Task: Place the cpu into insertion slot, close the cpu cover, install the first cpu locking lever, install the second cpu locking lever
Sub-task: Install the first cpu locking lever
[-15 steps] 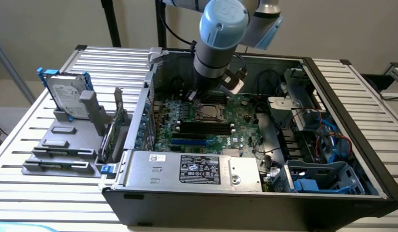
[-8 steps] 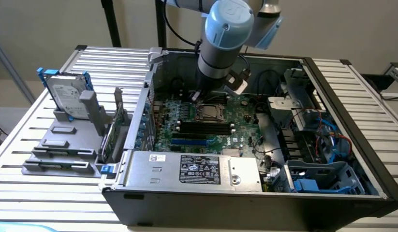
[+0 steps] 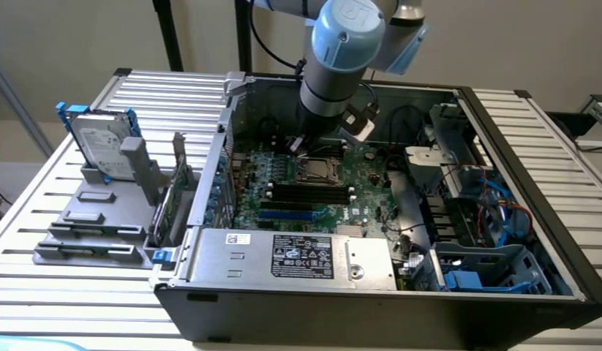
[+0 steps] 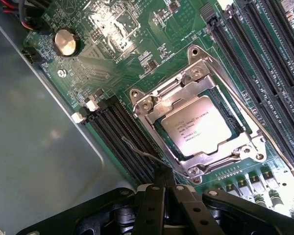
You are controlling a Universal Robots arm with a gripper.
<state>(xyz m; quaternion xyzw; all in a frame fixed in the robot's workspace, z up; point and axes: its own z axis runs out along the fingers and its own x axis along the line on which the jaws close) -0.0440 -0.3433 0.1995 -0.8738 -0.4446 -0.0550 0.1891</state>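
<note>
The cpu (image 4: 198,128) sits in the insertion slot (image 4: 219,99) under the closed cpu cover (image 4: 174,93), and beside the slot the gripper (image 4: 162,174), fingers (image 4: 154,205) pressed together, touches the wire locking lever (image 4: 139,152).

surface: slatted metal table (image 3: 47,292) | on it: open computer case (image 3: 379,318); grey fixture rack (image 3: 96,219) with hard drive (image 3: 98,142)

Seated flat in black slot (image 4: 219,98), silvery cpu (image 4: 198,129), printed face up. Shut down over its edges, silvery cover (image 4: 174,93), cut-out centre. Beside one corner, thin wire lever (image 4: 142,152), slanting clear of cover.
</note>
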